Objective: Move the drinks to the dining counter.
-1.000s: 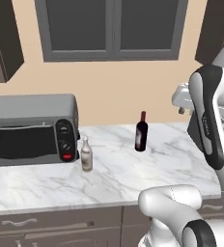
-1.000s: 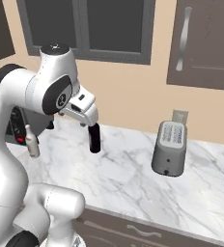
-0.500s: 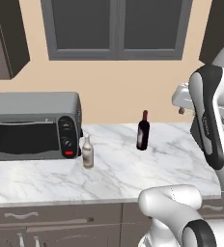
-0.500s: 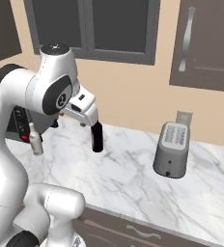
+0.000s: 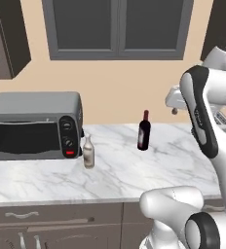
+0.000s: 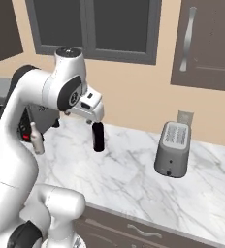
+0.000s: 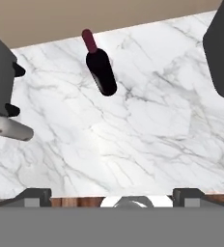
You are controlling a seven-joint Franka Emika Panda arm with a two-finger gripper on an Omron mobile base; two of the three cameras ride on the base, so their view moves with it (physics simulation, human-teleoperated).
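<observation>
Dark bottle: the slim dark red-brown bottle (image 5: 143, 133) stands upright on the white marble worktop with grey lines (image 5: 115, 180), out in the open, well apart from the other things.
Small bottle: the little beige-grey bottle with a white cap (image 5: 88, 152) stands just beside the grey toaster oven (image 5: 34, 125).
Other things: a grey pop-up toaster (image 6: 173, 148) sits far off on the other side.
Gripper: the gripper (image 7: 116, 193) hangs high over the worktop, looking down. Its two dark fingers (image 7: 34, 194) are spread wide apart, and nothing is between them.
Step now: I think it is going to the dark bottle first, since that one is closest under the hand.
How to do it well: come down with one finger on each side of the fat part of the bottle, not the thin neck. Go slowly so a finger does not bump it and tip it over. Squeeze only when the bottle sits right in the middle.
Watch out: tall, thin bottles fall easily.
</observation>
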